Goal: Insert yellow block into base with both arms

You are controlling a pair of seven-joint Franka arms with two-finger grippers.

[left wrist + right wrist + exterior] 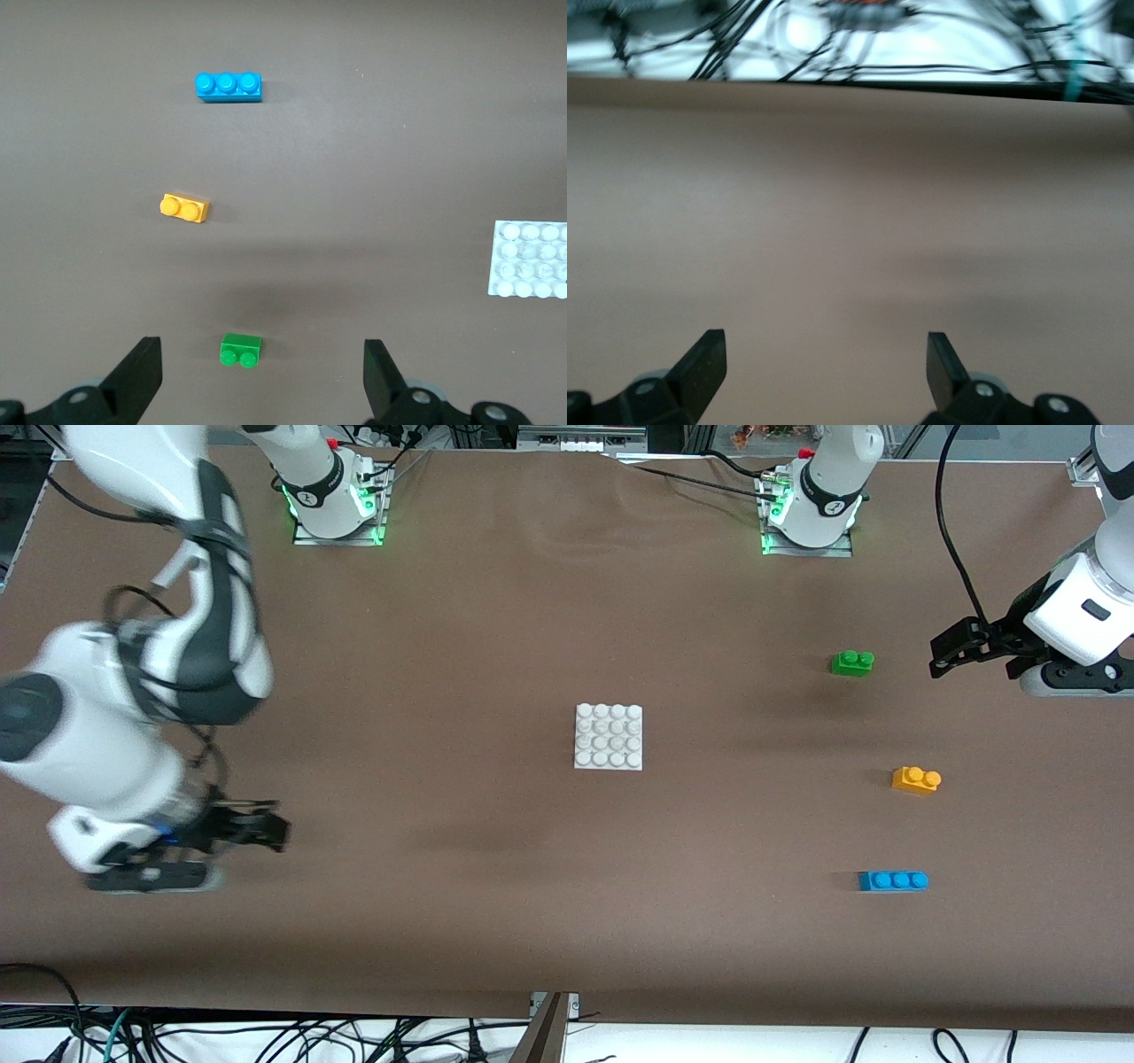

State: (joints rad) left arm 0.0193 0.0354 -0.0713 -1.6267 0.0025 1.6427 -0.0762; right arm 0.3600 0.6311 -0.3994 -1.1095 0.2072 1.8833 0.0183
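The yellow block (916,779) lies on the brown table toward the left arm's end, between the green brick and the blue brick; it also shows in the left wrist view (184,208). The white base (608,736) lies flat at the table's middle, and its edge shows in the left wrist view (530,258). My left gripper (950,652) is open and empty, beside the green brick and apart from the yellow block; its own view (263,365) shows the jaws wide apart. My right gripper (266,828) is open and empty at the right arm's end of the table, over bare cloth (824,343).
A green two-stud brick (852,662) lies farther from the front camera than the yellow block, and a blue three-stud brick (893,880) lies nearer. Both show in the left wrist view, green (240,350) and blue (229,86). Cables hang past the table's front edge (850,84).
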